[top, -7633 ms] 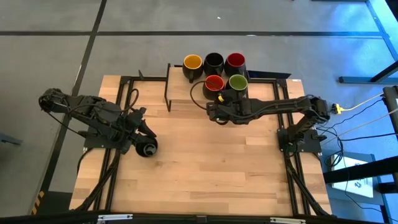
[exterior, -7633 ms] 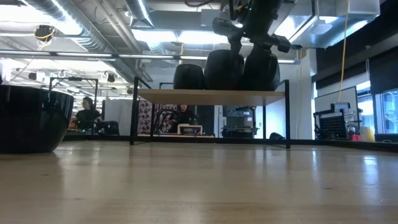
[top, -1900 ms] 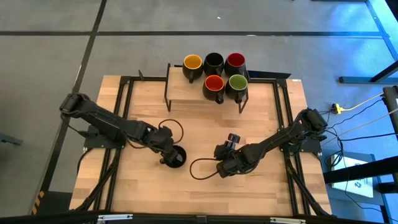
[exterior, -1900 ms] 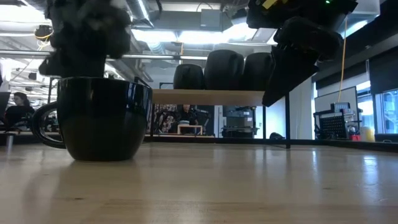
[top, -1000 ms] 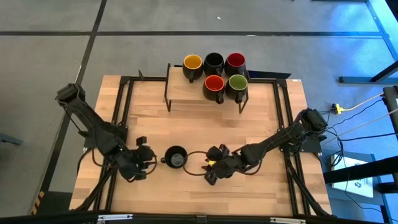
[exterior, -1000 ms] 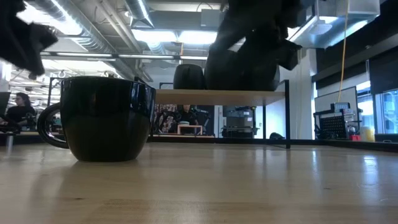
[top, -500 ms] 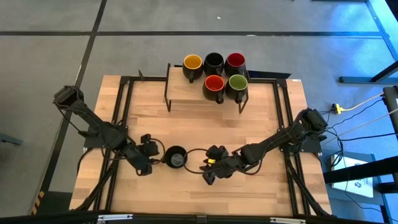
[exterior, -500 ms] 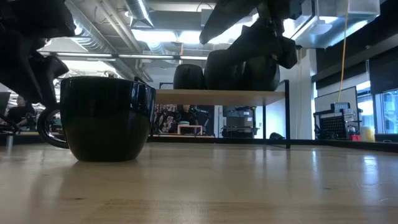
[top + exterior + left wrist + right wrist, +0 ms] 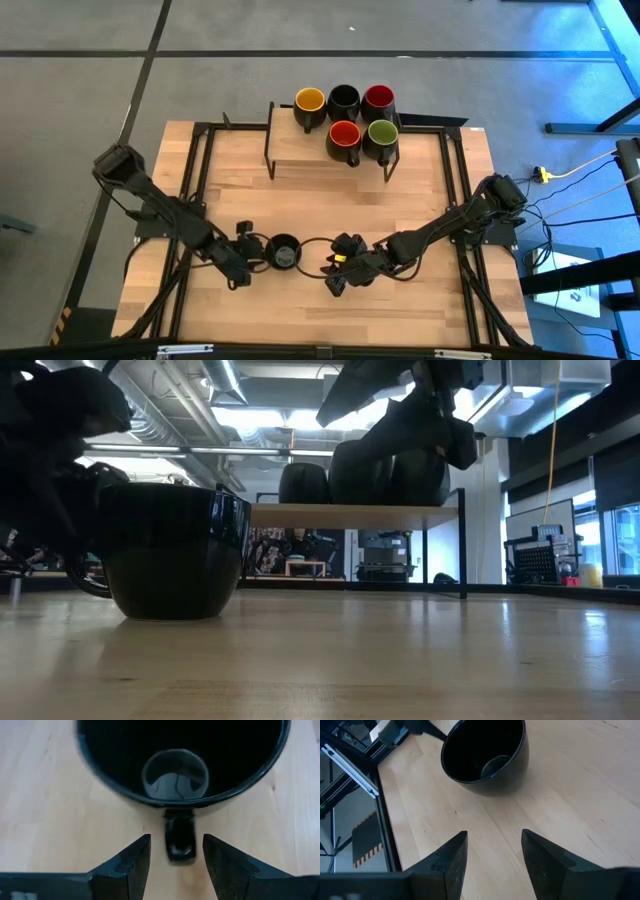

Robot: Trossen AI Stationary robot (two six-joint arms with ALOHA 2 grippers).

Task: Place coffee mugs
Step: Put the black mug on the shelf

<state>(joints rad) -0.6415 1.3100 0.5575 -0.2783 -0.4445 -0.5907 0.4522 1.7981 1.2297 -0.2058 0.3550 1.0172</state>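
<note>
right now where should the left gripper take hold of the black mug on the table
By its handle. The black mug stands upright with the handle pointing toward the left arm, and the left gripper is open with a finger either side of it. Coming level from that side and closing on the handle looks best; the round body seems too wide.

Black mug (image 9: 285,251) hemmed at 9 by left end effector (image 9: 246,258), at 3 by right end effector (image 9: 338,272); tabletop (image 9: 330,205) bare toward 12.
</note>
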